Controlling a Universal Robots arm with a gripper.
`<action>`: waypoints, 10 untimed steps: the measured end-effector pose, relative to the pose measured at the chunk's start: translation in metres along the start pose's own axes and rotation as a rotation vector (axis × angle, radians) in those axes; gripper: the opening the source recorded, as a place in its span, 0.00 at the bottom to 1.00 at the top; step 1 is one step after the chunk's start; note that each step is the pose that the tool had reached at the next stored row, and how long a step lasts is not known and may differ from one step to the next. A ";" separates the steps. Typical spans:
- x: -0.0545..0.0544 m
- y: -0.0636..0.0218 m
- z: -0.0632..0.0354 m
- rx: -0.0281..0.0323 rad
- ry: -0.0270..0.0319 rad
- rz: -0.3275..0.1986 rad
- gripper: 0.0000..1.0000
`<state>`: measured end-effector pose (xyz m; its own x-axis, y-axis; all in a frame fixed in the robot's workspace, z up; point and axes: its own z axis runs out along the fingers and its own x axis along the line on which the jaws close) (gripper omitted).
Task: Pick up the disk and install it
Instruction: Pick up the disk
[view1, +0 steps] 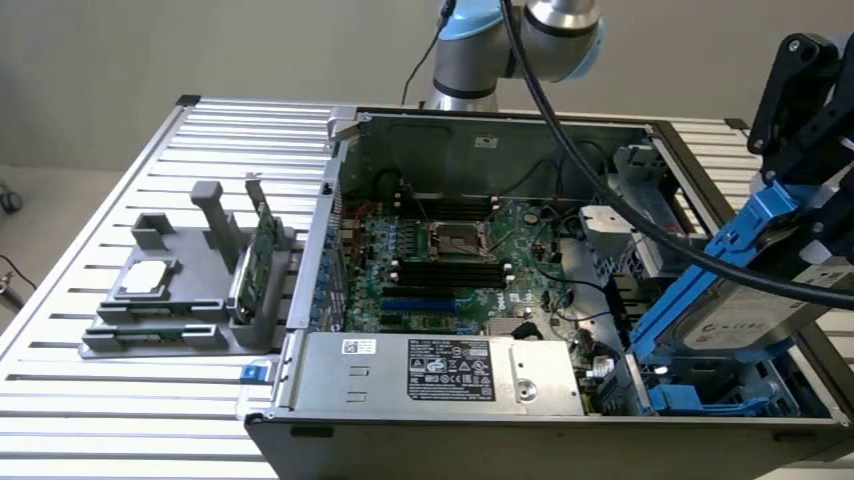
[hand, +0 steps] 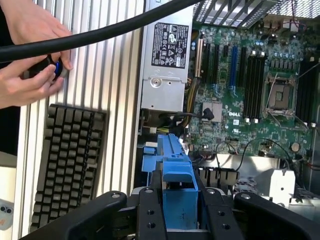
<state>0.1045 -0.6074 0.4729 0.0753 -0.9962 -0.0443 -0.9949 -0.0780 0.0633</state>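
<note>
From where I stand, the black two-fingered gripper (view1: 798, 185) is at about three o'clock in the exterior view. It is clamped on the disk (view1: 750, 305), a flat silver-grey metal hard drive with a white label, framed by bright blue plastic rails. The disk hangs tilted, its high end in the gripper and its low end pointing toward seven o'clock. That low end dips into the four o'clock corner of the open grey metal computer case (view1: 467, 135). I cannot tell whether it touches anything there.

Just below the disk's low end, a loose blue plastic bracket (view1: 694, 400) lies in the same corner. The green motherboard (view1: 441, 270) fills the middle of the case, and a silver power supply box with a black-and-white sticker (view1: 427, 375) sits along its six o'clock edge. A thick black cable (view1: 587, 170) runs down from the silver and pale blue robot arm (view1: 534, 40) at twelve o'clock.

The case stands on a slatted aluminium table (view1: 134, 420). At nine o'clock a grey plastic fixture (view1: 174, 335) carries a small square silver chip (view1: 144, 280) and an upright thin green circuit card (view1: 260, 255).

In the wrist view, the gripper (hand: 180, 212) has a black finger (hand: 150, 212) pressed against each side of the disk's (hand: 175, 170) blue frame. Beyond the case, a black keyboard (hand: 67, 160) lies on the table (hand: 115, 100). A person's hand (hand: 22, 84) pinches a small black and blue object (hand: 50, 67), and a second hand (hand: 35, 22) touches it too.
</note>
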 end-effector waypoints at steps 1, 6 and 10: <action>0.000 -0.0025 0.0016 0.0000 -0.0001 0.000 0.33; 0.001 -0.0098 0.0101 0.0003 -0.0011 0.004 0.33; 0.002 -0.0116 0.0169 0.0013 -0.0037 0.018 0.33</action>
<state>0.1150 -0.6075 0.4553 0.0571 -0.9973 -0.0468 -0.9962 -0.0600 0.0628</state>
